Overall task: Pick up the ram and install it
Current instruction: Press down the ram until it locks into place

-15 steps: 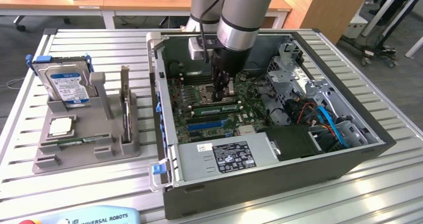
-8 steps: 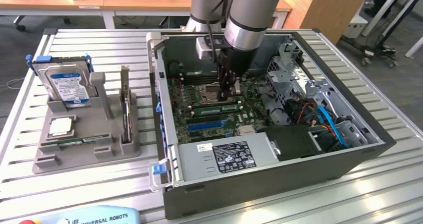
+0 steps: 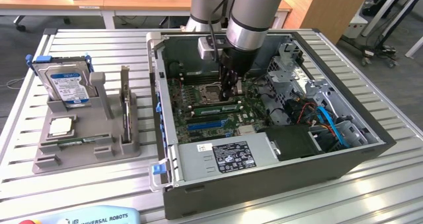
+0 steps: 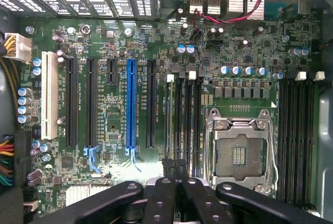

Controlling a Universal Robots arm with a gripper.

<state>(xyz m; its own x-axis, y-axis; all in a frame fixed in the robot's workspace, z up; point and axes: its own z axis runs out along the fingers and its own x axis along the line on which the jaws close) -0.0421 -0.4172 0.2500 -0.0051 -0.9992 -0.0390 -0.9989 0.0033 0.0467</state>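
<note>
Gripper (image 3: 229, 96), fingers clenched together, is pressing down inside the open computer case (image 3: 343, 159), over a ram (image 3: 213, 108) stick seated near the motherboard's (image 4: 114, 52) middle.

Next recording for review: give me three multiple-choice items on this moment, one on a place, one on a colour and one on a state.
1. Where is the gripper?
A. Beside the computer case, outside it
B. Inside the computer case, over the motherboard
C. High above the computer case, clear of it

2. One long slot on the motherboard sits between black ones. What colour is it?
A. Red
B. Yellow
C. Blue

3. How do the fingers stand?
A. Shut
B. Wide open
C. Spread around a cable

Answers: 1 B, as the exterior view shows the arm reaching down within the case walls. 2 C, as the wrist view shows it bright blue. 3 A, as their tips meet in the wrist view.
</note>
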